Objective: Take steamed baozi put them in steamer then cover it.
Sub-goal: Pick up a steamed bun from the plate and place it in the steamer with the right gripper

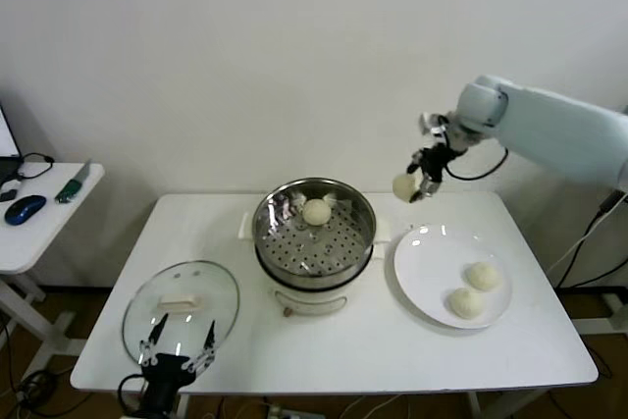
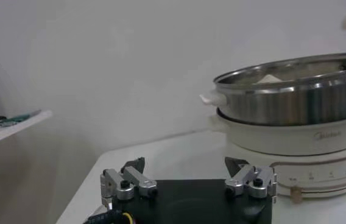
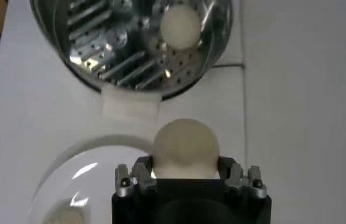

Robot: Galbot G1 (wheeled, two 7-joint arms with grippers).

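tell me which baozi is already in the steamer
The lone baozi on the steamer's perforated floor; two others sit on the white plate, and one is in the right gripper's jaws.

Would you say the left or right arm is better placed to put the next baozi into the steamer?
Right: the right gripper already holds a baozi raised beside the steamer; the left gripper waits open by the cover.

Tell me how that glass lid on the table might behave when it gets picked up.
The glass lid is probably heavy for its size and fragile. Smooth glass looks slippery, so its bar handle seems the safest hold. Lying flat on the table, it should not roll.
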